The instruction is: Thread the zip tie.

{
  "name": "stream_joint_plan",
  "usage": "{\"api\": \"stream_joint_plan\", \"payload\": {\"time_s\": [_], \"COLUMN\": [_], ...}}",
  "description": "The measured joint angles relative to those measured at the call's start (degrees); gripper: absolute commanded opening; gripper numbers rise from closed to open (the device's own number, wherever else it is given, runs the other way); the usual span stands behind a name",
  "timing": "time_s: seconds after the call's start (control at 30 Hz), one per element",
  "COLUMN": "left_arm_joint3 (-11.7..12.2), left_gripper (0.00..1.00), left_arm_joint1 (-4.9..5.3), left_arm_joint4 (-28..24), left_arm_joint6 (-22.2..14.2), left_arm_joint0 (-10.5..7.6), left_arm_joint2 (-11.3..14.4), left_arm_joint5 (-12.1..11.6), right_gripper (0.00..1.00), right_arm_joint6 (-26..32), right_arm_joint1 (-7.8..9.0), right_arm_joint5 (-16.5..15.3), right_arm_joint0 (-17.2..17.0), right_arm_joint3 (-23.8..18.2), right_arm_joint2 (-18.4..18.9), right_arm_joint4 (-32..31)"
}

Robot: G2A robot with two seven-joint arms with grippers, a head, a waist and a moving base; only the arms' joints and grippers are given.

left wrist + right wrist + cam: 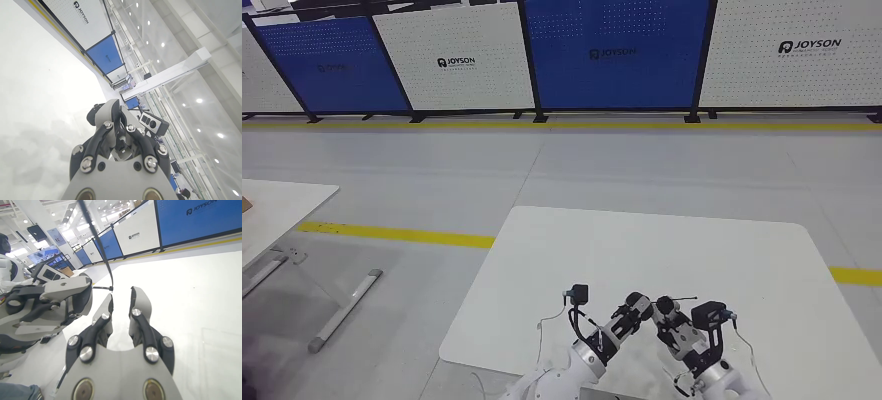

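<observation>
Both sets of jaws hang close together over the near edge of the white surface (pixel 642 250). I see the left jaws clamped on the black zip tie (pixel 110 288). A short stretch runs sideways from them to its head, and the long strap rises from there. My right jaws stand apart and empty, tips just beside that head.

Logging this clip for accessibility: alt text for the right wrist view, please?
The left gripper pinches a black zip tie whose head sticks out toward the open right gripper, its strap rising from the head out of frame. A white table lies below.
</observation>
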Motion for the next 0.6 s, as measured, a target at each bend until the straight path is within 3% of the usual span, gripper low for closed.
{"api": "stream_joint_plan", "payload": {"time_s": [0.6], "left_arm_joint3": [1.17], "left_gripper": [0.00], "left_arm_joint1": [-0.26], "left_arm_joint4": [0.29], "left_arm_joint6": [0.59], "left_arm_joint0": [-0.50], "left_arm_joint2": [0.63], "left_arm_joint5": [0.60], "right_gripper": [0.22], "right_arm_joint6": [-1.09], "right_arm_joint1": [0.29], "right_arm_joint5": [-0.53], "right_arm_joint0": [-0.41], "right_arm_joint3": [-0.35], "right_arm_joint2": [0.56], "right_arm_joint4": [0.74]}}
